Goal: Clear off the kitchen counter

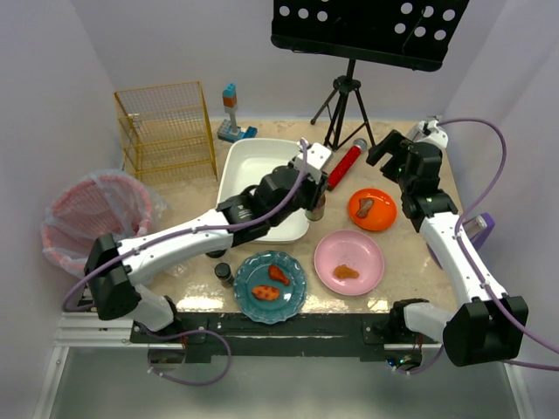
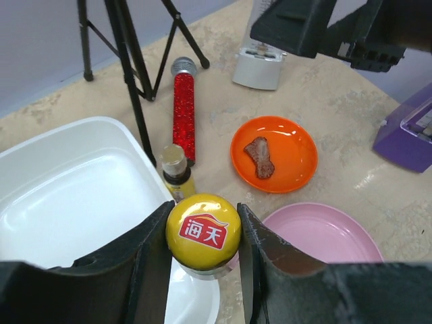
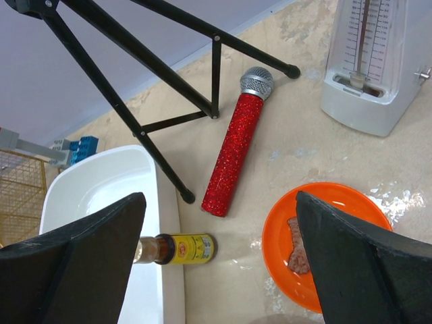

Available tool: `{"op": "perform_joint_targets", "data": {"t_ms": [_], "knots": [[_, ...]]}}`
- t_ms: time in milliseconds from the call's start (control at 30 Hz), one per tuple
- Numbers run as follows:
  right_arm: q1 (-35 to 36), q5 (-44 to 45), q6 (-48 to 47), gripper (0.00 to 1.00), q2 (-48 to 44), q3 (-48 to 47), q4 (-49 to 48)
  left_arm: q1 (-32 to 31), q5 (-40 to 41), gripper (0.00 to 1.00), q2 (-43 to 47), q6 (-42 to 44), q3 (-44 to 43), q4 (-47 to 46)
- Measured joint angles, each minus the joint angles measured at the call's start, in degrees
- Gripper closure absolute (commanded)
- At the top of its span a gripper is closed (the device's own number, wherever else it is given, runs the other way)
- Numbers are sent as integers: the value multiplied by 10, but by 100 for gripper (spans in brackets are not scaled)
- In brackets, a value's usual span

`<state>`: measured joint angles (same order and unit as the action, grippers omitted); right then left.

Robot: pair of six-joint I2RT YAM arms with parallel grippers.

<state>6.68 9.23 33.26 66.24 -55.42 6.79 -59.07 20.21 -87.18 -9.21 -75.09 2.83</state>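
Gripping yellow-lidded round jar in left hand beside white plastic tub (likely its destination). Poising right hand, wide open and empty, toward red glitter microphone.

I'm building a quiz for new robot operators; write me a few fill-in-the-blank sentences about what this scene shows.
1. The left gripper is shut on a bottle whose cap is ____.
2. The plate beside the red glitter microphone is coloured ____.
3. The teal plate holds ____ pieces of food.
4. The right gripper holds nothing; it is ____, not shut.
Missing words: yellow; orange; two; open.
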Motion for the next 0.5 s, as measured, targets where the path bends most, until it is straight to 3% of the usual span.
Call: {"op": "perform_joint_targets", "data": {"t_ms": [267, 500], "knots": [[0, -18, 2, 2, 0, 4, -4, 83, 31, 100, 98, 9, -18, 93], [0, -22, 2, 2, 0, 4, -4, 217, 43, 100, 109, 37, -75, 163]]}}
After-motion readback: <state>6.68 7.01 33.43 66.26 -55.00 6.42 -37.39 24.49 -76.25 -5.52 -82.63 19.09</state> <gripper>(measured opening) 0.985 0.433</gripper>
